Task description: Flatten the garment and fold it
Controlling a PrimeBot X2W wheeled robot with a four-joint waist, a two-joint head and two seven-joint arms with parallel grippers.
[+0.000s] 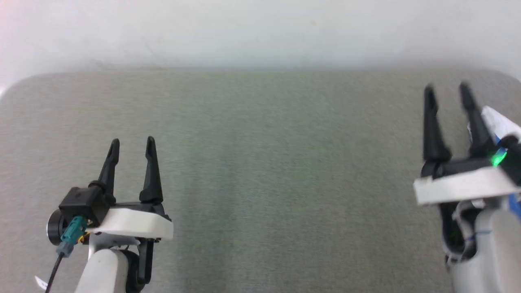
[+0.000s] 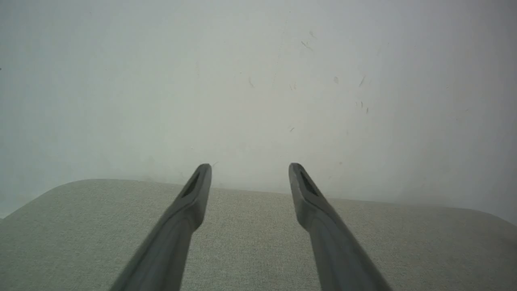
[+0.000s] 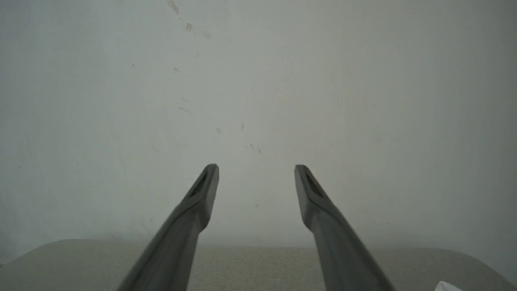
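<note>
Left gripper [image 1: 133,139] at lower left and right gripper [image 1: 446,86] at the right edge hover over the grey desk [image 1: 260,162], both jaws apart, gripping nothing.

A blurred white scrap of the garment [image 1: 498,121] shows at the desk's [image 1: 260,171] right edge. A blue trace borders it. Its pose cannot be told.

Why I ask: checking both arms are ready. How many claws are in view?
2. In the head view, the left claw is at lower left, open; the right claw is at the right edge, farther up, also open.
</note>
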